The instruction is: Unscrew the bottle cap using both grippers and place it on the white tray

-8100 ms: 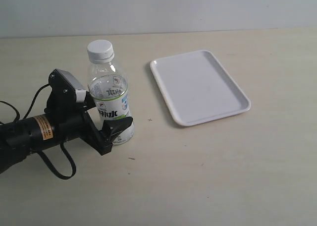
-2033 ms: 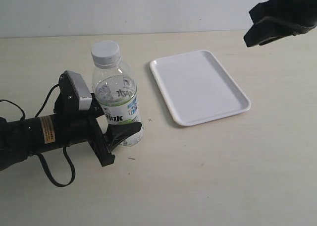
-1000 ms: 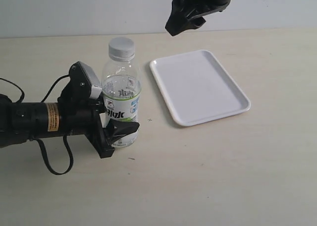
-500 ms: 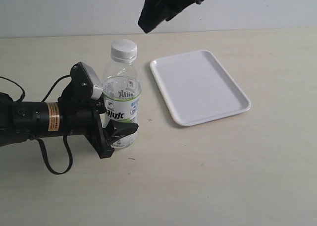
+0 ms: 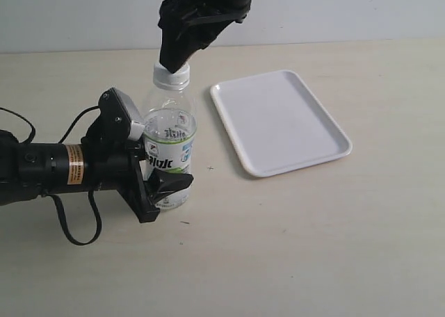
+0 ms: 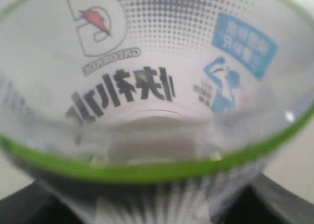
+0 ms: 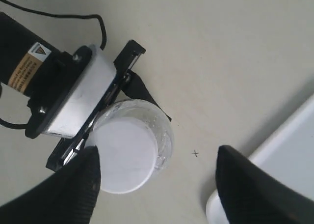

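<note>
While upright, bottle [image 5: 169,133], cap [image 7: 120,154] topmost.

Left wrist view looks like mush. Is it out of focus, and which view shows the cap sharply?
Left wrist view: bottle too close, label soft and warped. Right wrist view: bottle cap sharp from above, near fingers blurred. Exterior view: evenly lit, crisp, but the right gripper hides part of the cap.

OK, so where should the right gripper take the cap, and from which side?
By its round side wall, from straight above. The bottle stands upright, clamped low by the left gripper, so the cap faces up with its sides free. The right gripper, open above it, can likely put a finger on each side.
</note>
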Robot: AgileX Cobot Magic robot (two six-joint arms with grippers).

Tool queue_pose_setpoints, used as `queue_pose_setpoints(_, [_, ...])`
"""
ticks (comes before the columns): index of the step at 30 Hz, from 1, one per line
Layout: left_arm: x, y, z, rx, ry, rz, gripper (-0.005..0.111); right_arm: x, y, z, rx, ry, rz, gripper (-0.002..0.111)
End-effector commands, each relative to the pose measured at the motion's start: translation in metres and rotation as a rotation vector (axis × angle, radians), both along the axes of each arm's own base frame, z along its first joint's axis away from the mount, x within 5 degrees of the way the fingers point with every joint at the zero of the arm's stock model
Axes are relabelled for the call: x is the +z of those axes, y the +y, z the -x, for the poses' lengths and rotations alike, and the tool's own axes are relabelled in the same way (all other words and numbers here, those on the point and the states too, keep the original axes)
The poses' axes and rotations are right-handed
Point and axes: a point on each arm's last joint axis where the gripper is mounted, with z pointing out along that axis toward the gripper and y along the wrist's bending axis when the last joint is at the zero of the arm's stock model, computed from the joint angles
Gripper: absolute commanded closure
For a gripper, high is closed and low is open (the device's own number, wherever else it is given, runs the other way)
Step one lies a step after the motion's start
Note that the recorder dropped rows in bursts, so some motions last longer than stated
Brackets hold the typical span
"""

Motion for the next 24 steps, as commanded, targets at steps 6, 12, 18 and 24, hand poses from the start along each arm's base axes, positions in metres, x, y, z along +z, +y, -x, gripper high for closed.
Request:
queue_pose_setpoints(6, [0.01, -0.003, -0.003, 0.0, -0.027, 0.05, 0.107, 0.001, 0.001, -0.001, 0.001, -0.013, 0.001, 0.043])
queue_pose_setpoints(12, [0.01, -0.003, -0.003, -0.002, -0.027, 0.05, 0.107, 0.006, 0.001, 0.0, 0.004, -0.019, 0.0, 0.043])
queue_pose_setpoints(18, [0.01, -0.004, -0.002, -0.016, -0.029, 0.052, 0.107, 0.009, -0.002, 0.001, -0.052, -0.011, 0.006, 0.048])
queue_pose_setpoints(24, [0.009, -0.004, 0.0, -0.041, -0.032, 0.043, 0.107, 0.018, -0.004, 0.005, -0.096, -0.005, -0.014, 0.049])
